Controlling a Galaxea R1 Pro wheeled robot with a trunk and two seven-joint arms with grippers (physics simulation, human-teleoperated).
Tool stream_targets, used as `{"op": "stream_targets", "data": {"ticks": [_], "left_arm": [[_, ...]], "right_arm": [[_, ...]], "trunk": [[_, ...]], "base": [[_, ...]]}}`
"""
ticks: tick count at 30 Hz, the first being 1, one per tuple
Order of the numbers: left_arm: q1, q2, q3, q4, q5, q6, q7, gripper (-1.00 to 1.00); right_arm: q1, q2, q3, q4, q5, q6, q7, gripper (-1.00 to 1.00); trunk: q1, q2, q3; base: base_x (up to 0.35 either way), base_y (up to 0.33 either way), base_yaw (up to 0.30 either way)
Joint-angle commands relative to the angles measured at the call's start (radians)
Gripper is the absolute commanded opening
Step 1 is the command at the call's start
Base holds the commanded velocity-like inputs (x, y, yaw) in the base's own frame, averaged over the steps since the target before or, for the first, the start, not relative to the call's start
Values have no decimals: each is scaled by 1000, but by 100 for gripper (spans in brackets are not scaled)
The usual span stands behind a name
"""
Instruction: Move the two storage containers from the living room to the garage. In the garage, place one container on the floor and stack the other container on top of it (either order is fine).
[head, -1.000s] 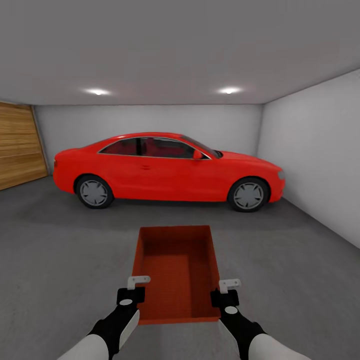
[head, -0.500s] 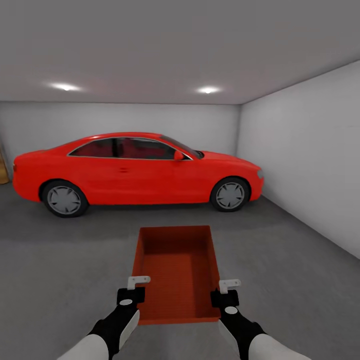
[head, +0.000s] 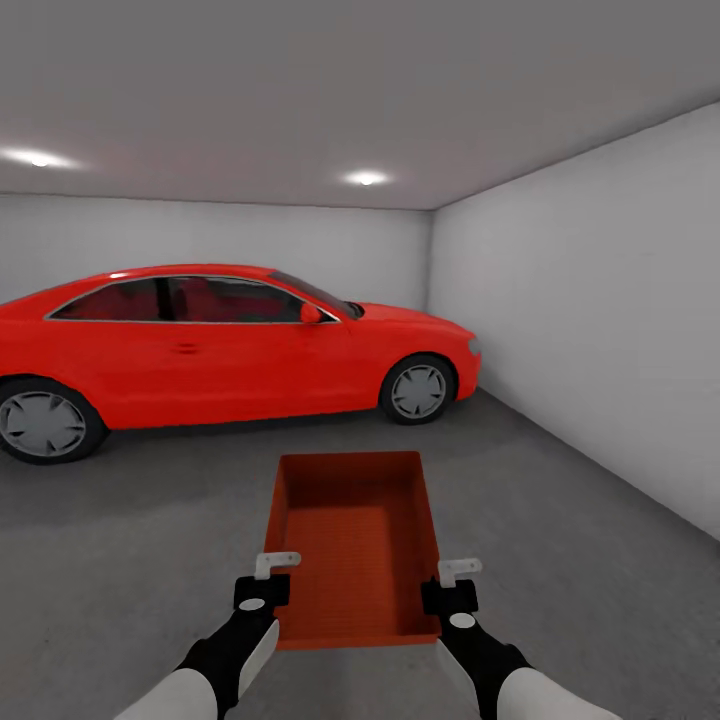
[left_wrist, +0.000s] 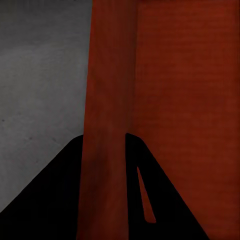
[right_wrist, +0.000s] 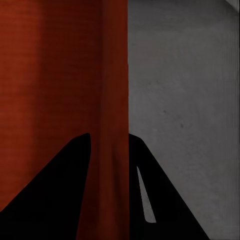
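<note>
The left end effector (head: 266, 585) grips the storage container's (head: 355, 540) left wall. The right end effector (head: 452, 590) grips its right wall. The container is held above the garage floor (head: 580, 560), near a red car (head: 220, 345).

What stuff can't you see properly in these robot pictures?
- Red car: its back end is cut off by the head view's left edge.
- Floor under the storage container: hidden by the bin itself in the head view.
- Left gripper and right gripper: fingers are plain black shapes in the wrist views, no detail.
</note>
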Motion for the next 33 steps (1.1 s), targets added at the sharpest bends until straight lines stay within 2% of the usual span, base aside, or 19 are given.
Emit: {"op": "stream_targets", "data": {"ticks": [1, 33], "left_arm": [[-1, 12, 7, -5, -10, -65, 9, -100], [-1, 12, 7, -5, -11, -65, 9, -100]], "right_arm": [[-1, 0, -7, 2, -17, -2, 7, -100], [-1, 0, -7, 2, -17, -2, 7, -100]], "trunk": [[1, -1, -1], [1, -1, -1]], "base": [[322, 0, -282], [322, 1, -282]]}}
